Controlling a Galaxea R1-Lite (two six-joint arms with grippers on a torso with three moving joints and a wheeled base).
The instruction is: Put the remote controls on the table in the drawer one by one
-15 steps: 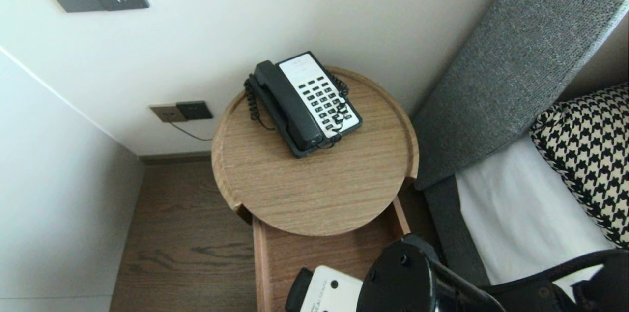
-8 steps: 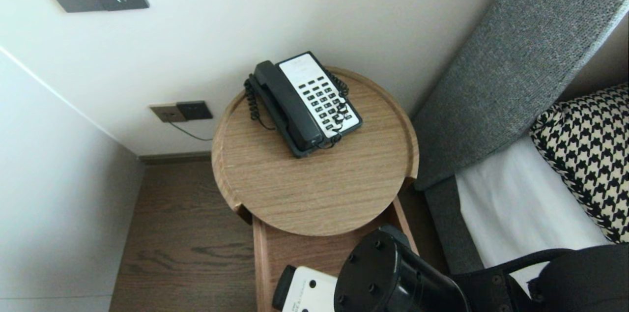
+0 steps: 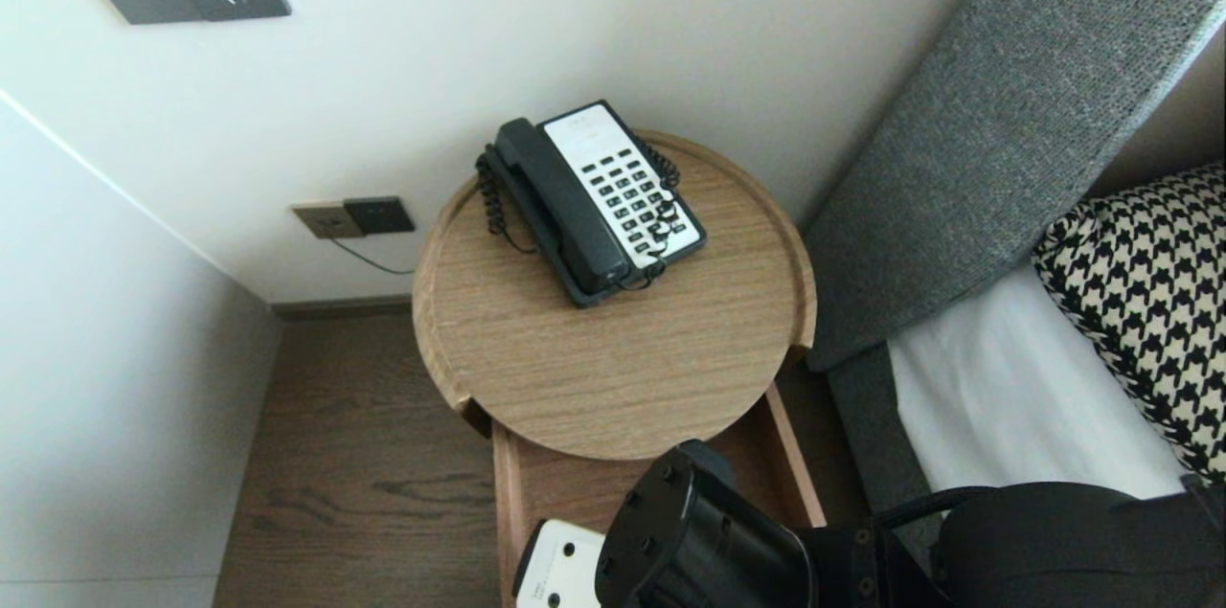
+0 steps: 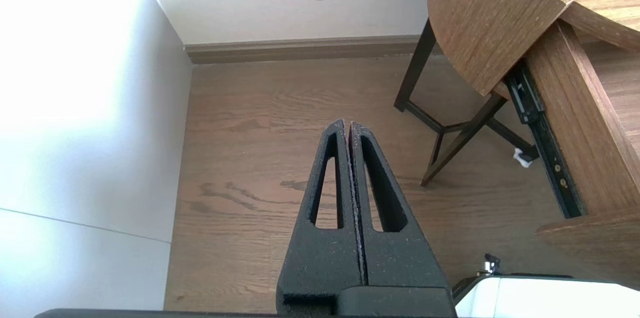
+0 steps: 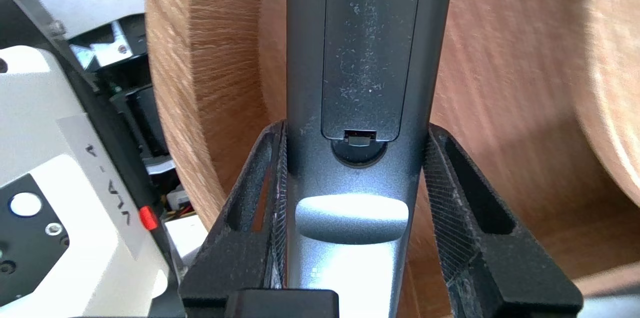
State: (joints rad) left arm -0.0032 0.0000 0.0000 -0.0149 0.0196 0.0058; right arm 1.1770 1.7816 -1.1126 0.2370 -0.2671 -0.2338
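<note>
Gripping a grey remote control (image 5: 357,57) by its sides, the right gripper (image 5: 356,128) hovers at the open drawer (image 3: 560,485); left gripper (image 4: 348,125) hangs parked, jaws pressed together.

The telephone (image 3: 594,201) takes the back of the round table (image 3: 613,378); its front half is bare, reachable from above. The headboard (image 3: 1006,129) blocks the right; the wooden side of the drawer (image 3: 565,493) stands close beside the remote (image 5: 360,32) in the right gripper (image 5: 356,130).
</note>
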